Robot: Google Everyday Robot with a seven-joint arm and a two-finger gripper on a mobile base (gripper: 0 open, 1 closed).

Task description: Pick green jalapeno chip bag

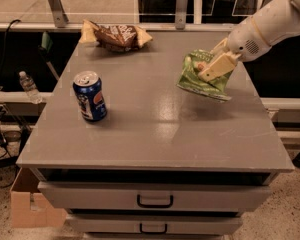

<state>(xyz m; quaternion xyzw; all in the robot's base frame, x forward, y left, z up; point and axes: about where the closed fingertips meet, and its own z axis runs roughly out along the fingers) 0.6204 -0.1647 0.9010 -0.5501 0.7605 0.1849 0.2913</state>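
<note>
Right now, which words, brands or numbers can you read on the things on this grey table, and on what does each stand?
No text is clear enough to quote.
On the tall blue metal can: markings too blurred to read.
On the brown chip bag with tan ends: white lettering, unreadable.
On the light-green jalapeno chip bag, in the gripper over the table's right side: white lettering, unreadable.

Grey flat-topped metal cabinet (155, 134), two front drawers with black loop handles (155, 200). Speckled beige floor (290, 209). Open brown cardboard box (27, 204) at lower left. Dark glass windows with grey metal posts (182, 6) behind. Dim warm light. Cream gripper (210, 73) holds green jalapeno chip bag (195, 81) above the cabinet's right rear.
</note>
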